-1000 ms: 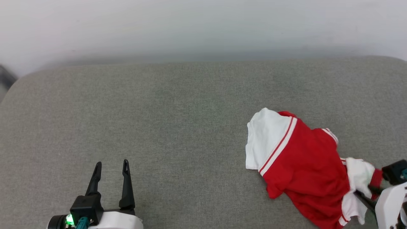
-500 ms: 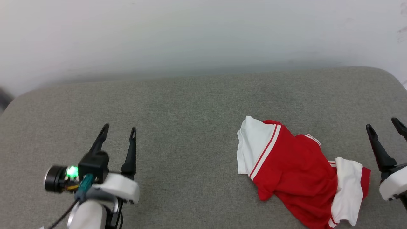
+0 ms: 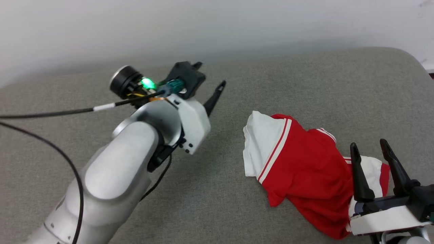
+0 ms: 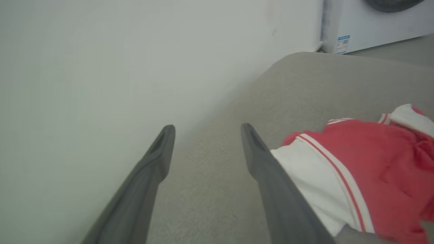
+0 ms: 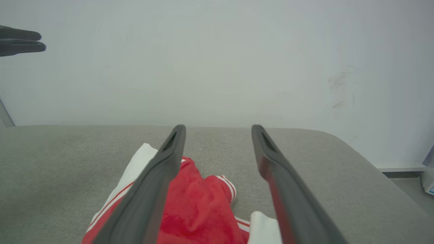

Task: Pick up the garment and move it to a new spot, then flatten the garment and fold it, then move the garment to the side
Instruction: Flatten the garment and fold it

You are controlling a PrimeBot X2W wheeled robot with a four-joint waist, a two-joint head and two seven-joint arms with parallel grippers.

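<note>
The garment (image 3: 305, 162), a red T-shirt with white sleeves and striped trim, lies crumpled on the right part of the grey cushioned surface (image 3: 257, 81). It also shows in the left wrist view as the garment (image 4: 373, 159) and under my right fingers as the garment (image 5: 200, 206). My right gripper (image 3: 369, 145) hovers open above its right end, holding nothing. My left gripper (image 3: 209, 73) is raised and open, to the left of the shirt's white sleeve, empty. The right wrist view shows the right gripper (image 5: 218, 128) open, and the left wrist view shows the left gripper (image 4: 206, 128) open.
A pale wall (image 3: 217, 27) runs along the far edge of the surface. A white appliance (image 4: 373, 23) stands on the floor beyond the surface's right end. A black cable (image 3: 51, 112) trails from my left wrist. The left gripper (image 5: 42, 41) juts in at the upper left.
My right gripper let go of the shirt's right sleeve, opened and now stands over it. My left arm rose and swung forward toward the shirt. The head camera has shifted.
</note>
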